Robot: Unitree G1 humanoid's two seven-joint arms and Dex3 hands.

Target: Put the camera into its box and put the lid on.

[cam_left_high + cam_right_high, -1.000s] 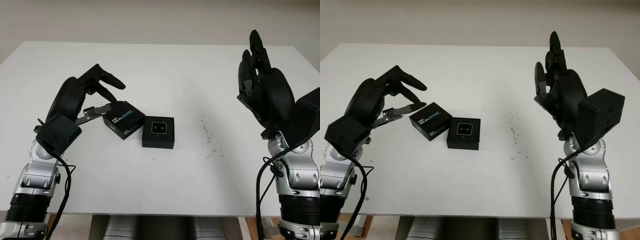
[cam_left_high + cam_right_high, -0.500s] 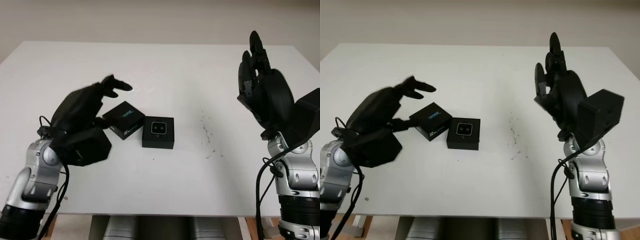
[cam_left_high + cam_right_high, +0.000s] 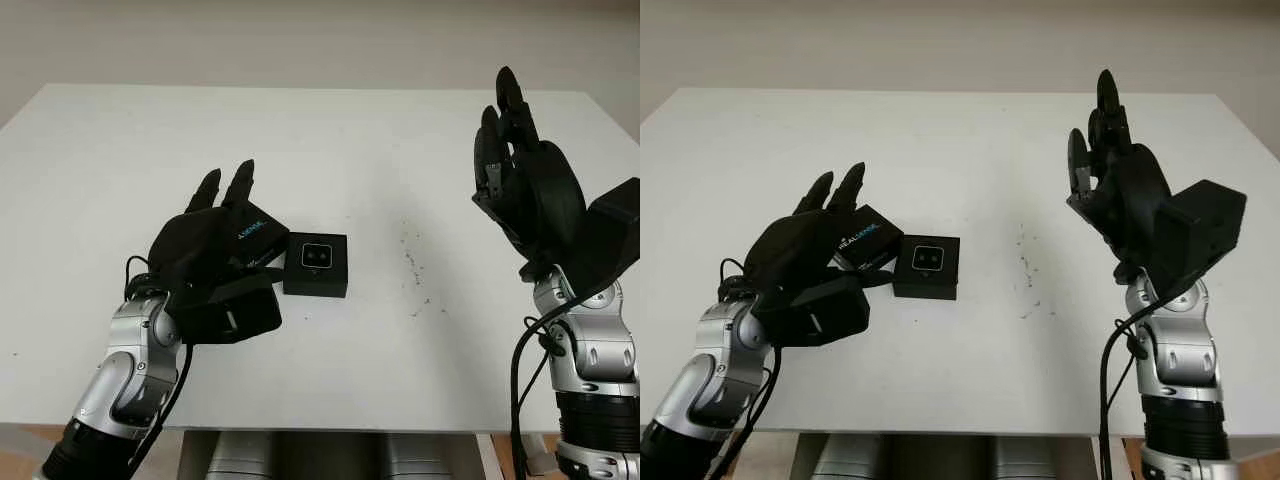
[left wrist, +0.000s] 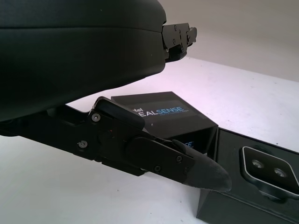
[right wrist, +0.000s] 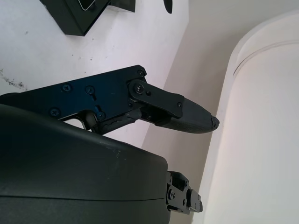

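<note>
Two black pieces are sitting side by side near the middle of the white desk (image 3: 330, 150): the printed lid (image 4: 161, 112) and, touching its edge, the open box (image 3: 317, 265) with the camera (image 3: 318, 256) lying inside. The left hand (image 3: 215, 235) is hovering open over the lid without gripping it. The right hand (image 3: 520, 170) is hanging open, raised well off to the right.

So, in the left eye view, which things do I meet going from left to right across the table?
left hand → lid → box with the camera → dark specks → right hand
</note>
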